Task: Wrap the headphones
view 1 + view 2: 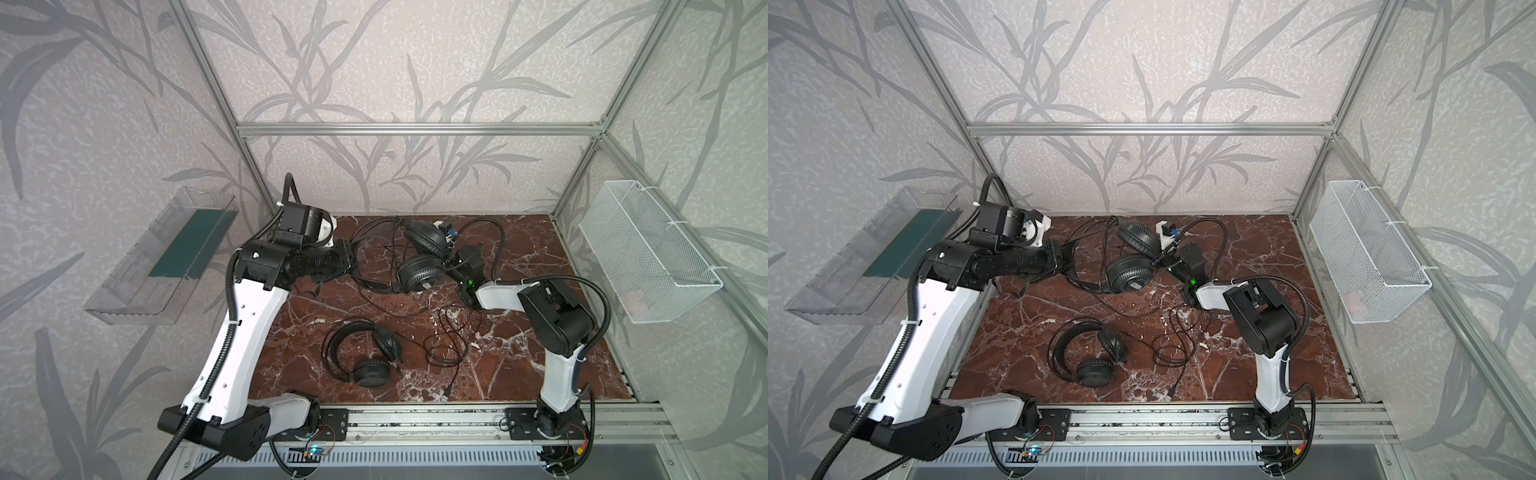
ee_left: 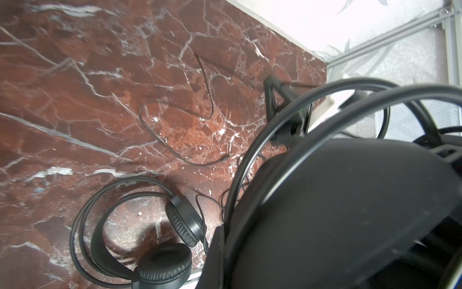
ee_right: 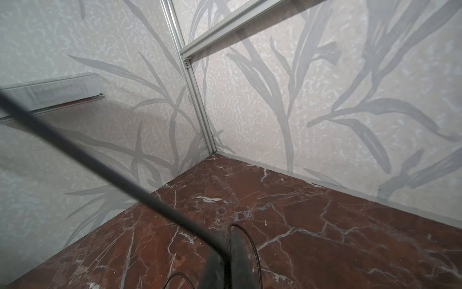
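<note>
Both jaws clenched on far headphones, long axis left-right, earcups rightward.

White shells, black joints, corrugated black conduit

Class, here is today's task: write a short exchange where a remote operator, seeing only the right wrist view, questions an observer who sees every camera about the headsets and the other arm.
Operator: My right gripper is shut on a cable over a table corner. Where are the headsets?
Observer: The near headset lies flat by the front edge, with no gripper on it.
Operator: And the other arm?
Observer: The left gripper is shut on the headband of the far headset.
</note>
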Robot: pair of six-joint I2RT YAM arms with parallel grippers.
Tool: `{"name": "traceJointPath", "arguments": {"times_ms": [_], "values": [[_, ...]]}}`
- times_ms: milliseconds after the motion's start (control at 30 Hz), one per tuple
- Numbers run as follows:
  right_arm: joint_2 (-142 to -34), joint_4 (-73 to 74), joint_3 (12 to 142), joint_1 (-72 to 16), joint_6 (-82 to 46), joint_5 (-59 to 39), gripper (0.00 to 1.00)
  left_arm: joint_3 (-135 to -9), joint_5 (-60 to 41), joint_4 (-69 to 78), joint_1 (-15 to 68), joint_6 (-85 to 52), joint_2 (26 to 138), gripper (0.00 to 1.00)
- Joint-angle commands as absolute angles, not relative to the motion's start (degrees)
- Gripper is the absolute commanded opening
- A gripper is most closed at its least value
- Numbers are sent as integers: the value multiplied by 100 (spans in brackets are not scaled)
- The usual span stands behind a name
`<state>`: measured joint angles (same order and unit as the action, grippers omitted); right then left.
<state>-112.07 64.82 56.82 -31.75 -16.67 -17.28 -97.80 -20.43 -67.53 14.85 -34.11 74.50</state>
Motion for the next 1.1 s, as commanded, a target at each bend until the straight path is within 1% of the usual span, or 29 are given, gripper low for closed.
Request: {"name": "traceJointPath", "arguments": {"times_ms": [0, 133, 367, 600, 800, 933, 1000, 1067], "values": [[-11010, 6763, 5257, -3335, -1617, -1396, 0, -10372, -1915, -6536, 1468, -3594, 7652, 0], [-10926, 7126, 4834, -3574, -1705, -1282, 0, -10530, -1496, -6513, 1422, -3874, 7897, 0], [-10699, 7084, 4461, -4072, -1338, -1172, 0, -10425, -1576, -6050, 1257, -4629, 8094, 0], [-11081, 7247, 4463, -4199, -1508, -1150, 0, -10479, -1823, -5853, 1257, -5070, 8164, 0], [-11265, 7195, 4714, -4359, -1461, -1130, 4, -10458, -1840, -5766, 1386, -5299, 8068, 0], [-11297, 7179, 4775, -4368, -1408, -1011, 6, -10608, -1785, -5855, 1498, -5339, 8095, 0], [-11309, 7197, 4794, -4368, -1397, -965, 8, -10760, -1674, -5960, 1584, -5315, 8145, 0], [-11320, 7232, 4816, -4368, -1431, -985, 8, -10997, -1510, -6196, 1688, -5241, 8235, 0]]}}
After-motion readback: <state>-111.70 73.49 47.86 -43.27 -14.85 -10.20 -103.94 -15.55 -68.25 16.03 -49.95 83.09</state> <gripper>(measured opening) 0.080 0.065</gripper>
